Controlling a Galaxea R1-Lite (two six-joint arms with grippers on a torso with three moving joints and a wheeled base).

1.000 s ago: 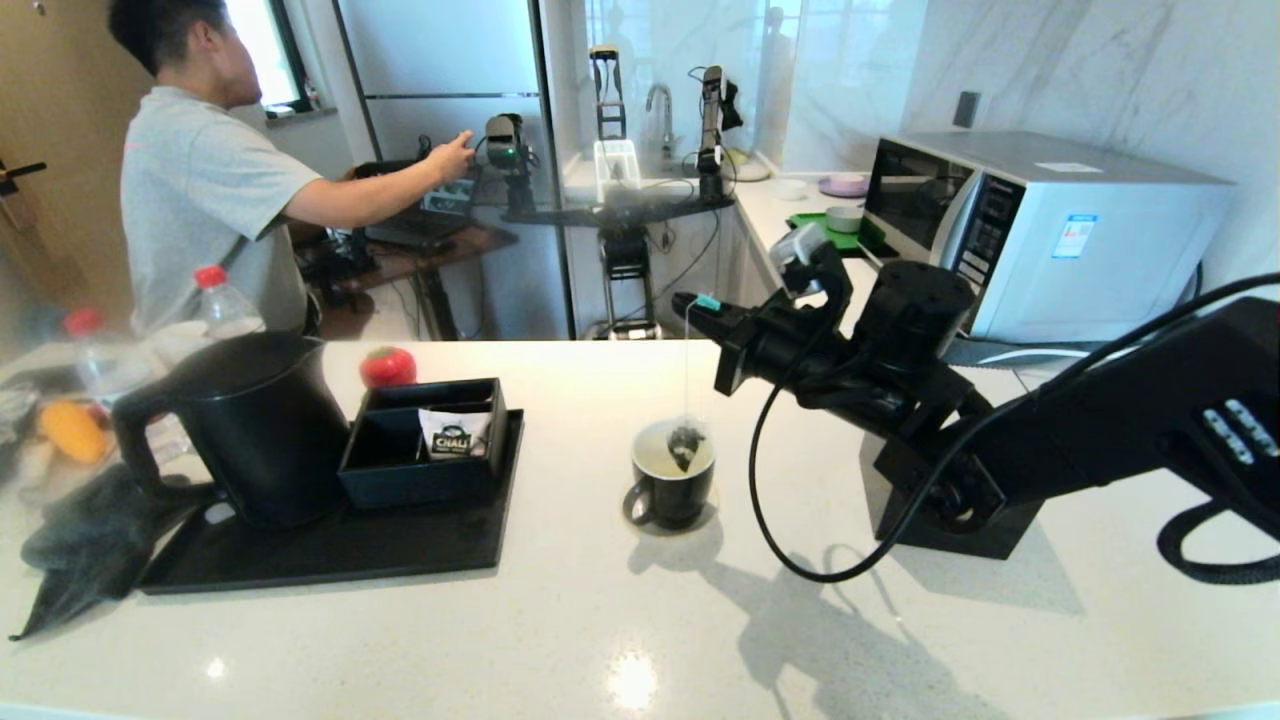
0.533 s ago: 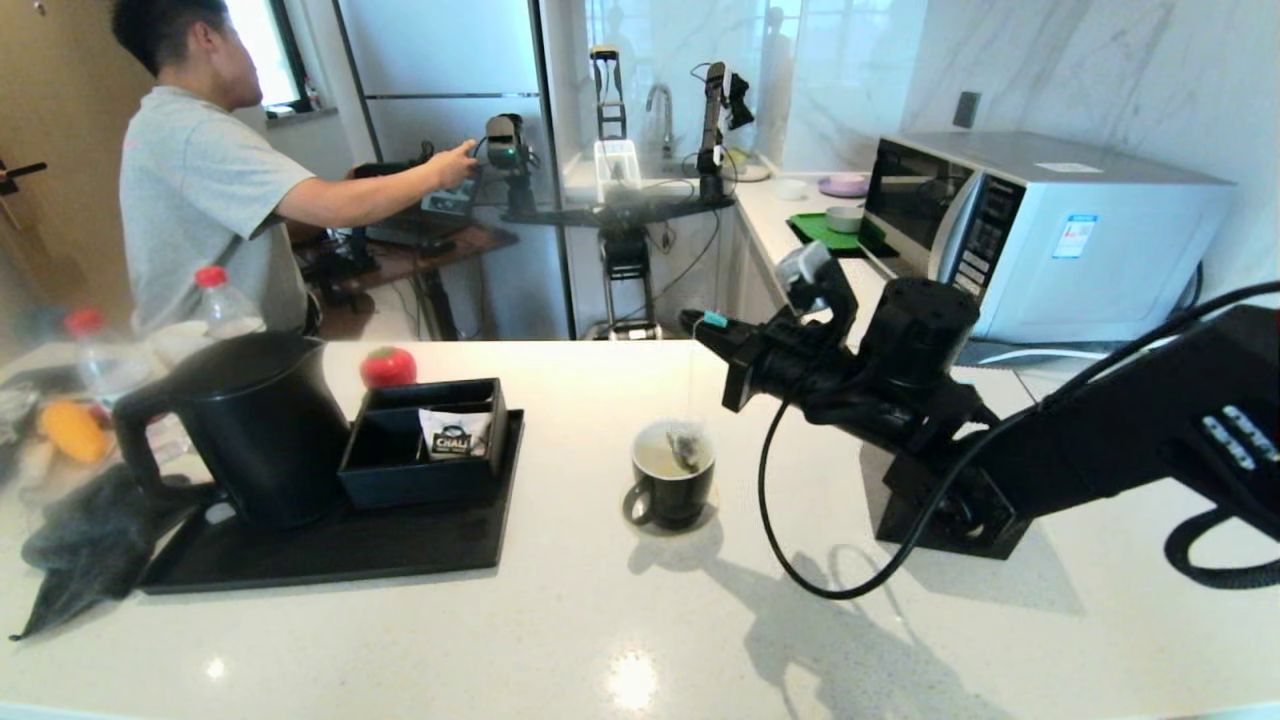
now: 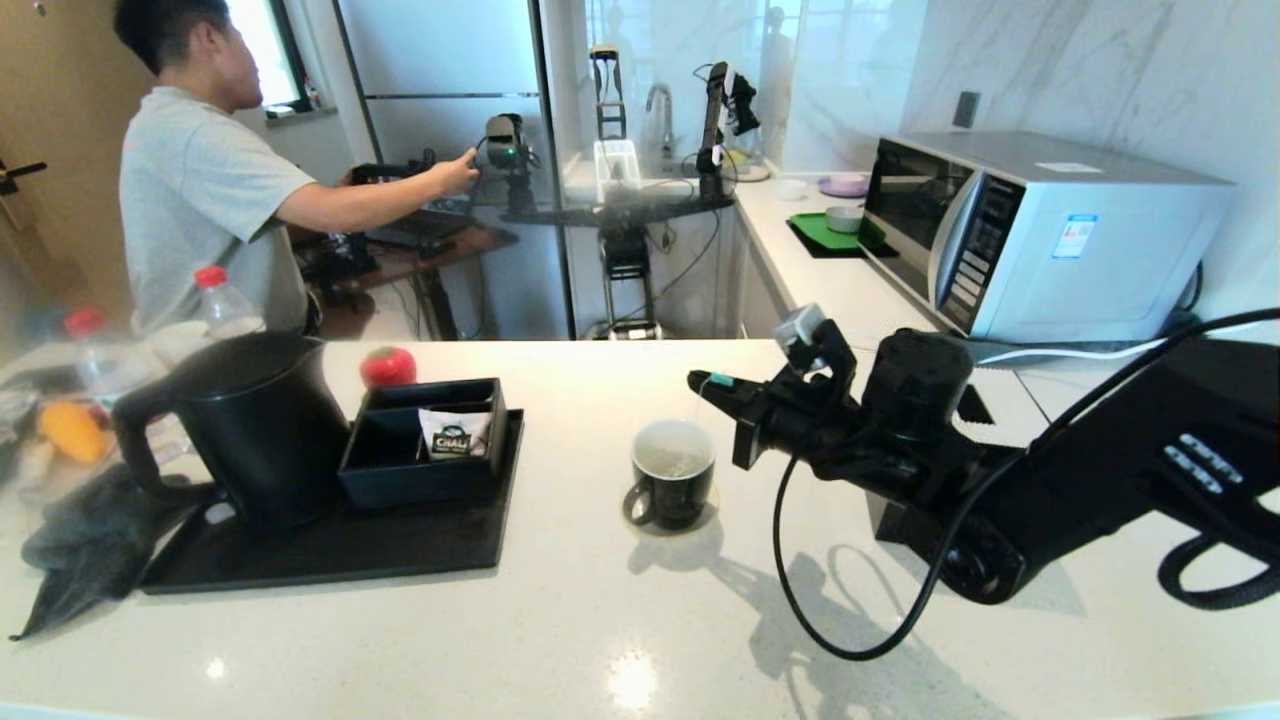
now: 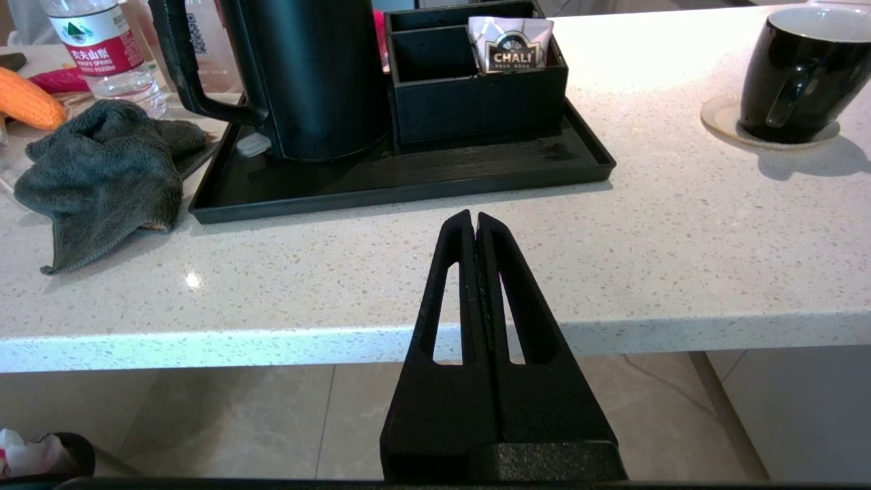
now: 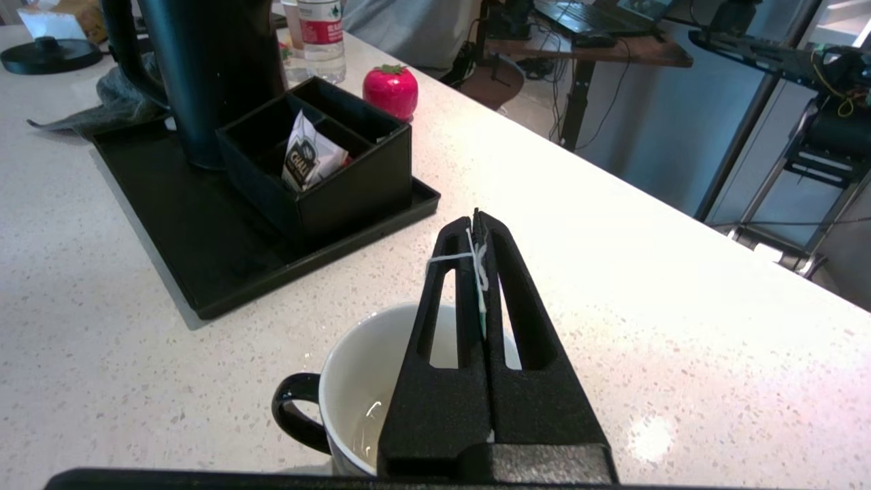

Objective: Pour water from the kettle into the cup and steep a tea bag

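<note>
- The right gripper hovers just above and beside the cup; its jaws are pressed together on the string of the tea bag, near the small tag, so the bag can hang straight down into the cup.
- The tea bag itself is hard to make out; judging by the taut string, it sits low inside the cup, in the water, which is where steeping needs it.
- The kettle stands well off to the side of those jaws, upright on the black tray, beside the box holding a sachet; pouring looks finished.
- The left gripper is parked off the near edge of the worktop, jaws fully closed and empty.
- A person works at the far side, clear of the cup.
</note>
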